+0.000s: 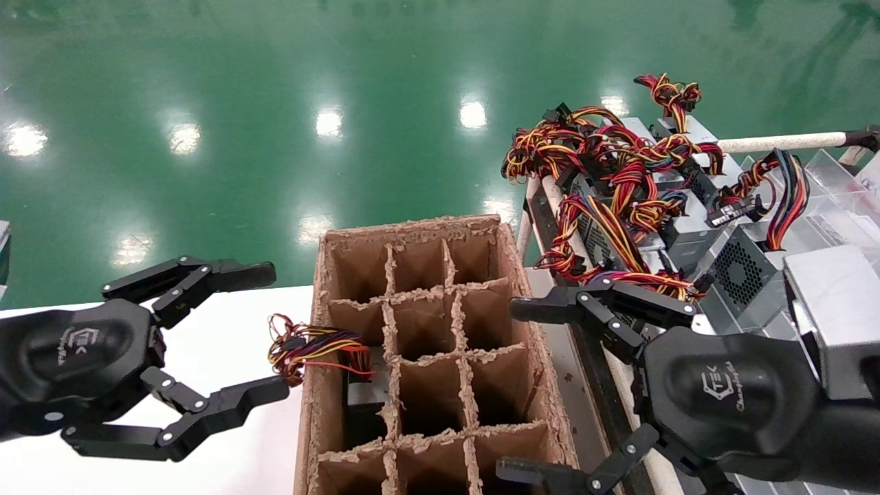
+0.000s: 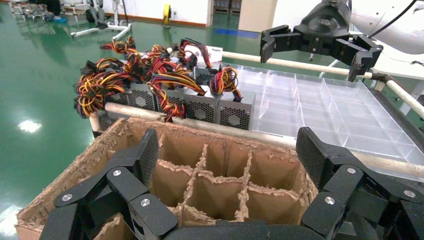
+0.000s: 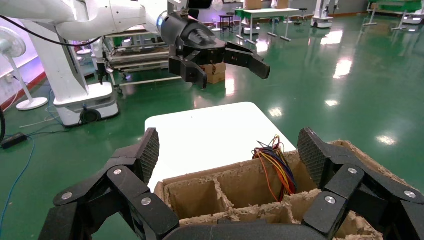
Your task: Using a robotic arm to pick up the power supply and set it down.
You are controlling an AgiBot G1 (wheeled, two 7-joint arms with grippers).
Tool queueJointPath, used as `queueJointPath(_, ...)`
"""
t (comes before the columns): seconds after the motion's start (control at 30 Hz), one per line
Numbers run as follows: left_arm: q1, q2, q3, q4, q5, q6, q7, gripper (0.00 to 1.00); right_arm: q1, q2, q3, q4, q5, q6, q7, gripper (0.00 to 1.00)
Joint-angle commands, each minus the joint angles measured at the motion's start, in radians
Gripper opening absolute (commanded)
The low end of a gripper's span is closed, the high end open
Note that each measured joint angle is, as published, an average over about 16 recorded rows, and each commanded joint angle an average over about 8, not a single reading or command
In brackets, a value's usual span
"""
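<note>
One power supply (image 1: 363, 393) sits sunk in a cell on the left side of the divided cardboard box (image 1: 517, 289). Its red, yellow and orange wires (image 1: 308, 347) hang over the box's left wall and show in the right wrist view as the wires (image 3: 276, 167). My left gripper (image 1: 268, 332) hovers open beside those wires, over the white table, holding nothing. On the box's right side my right gripper (image 1: 515, 390) is open and empty too, with a grey boxy module (image 1: 833, 320) by its wrist. Each wrist view looks over the box between open fingers: left gripper (image 2: 227, 150), right gripper (image 3: 230, 150).
Several more power supplies (image 1: 739, 268) with tangled wires (image 1: 612, 172) fill a rack right of the box, seen as a row of vented boxes (image 2: 200, 106). A clear compartment tray (image 2: 330, 112) lies beside them. The white table (image 3: 210, 127) is left of the box. Green floor lies beyond.
</note>
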Motion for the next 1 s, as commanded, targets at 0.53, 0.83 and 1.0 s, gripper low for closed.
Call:
queueJointPath(0.53, 0.000, 0.000, 0.000, 0.000, 0.000, 0.000, 0.000, 0.00, 0.209, -0.204, -0.149, -0.085, -0.258, 0.028, -0.014, 1.00)
queueJointPath(0.83, 0.000, 0.000, 0.000, 0.000, 0.000, 0.000, 0.000, 0.00, 0.382, -0.393, -0.298, -0.239, -0.529, 0.040, -0.080, 0.76)
queueJointPath(1.0, 0.000, 0.000, 0.000, 0.000, 0.000, 0.000, 0.000, 0.00, 0.440, -0.471, -0.336, -0.345, -0.598, 0.046, -0.152, 0.16)
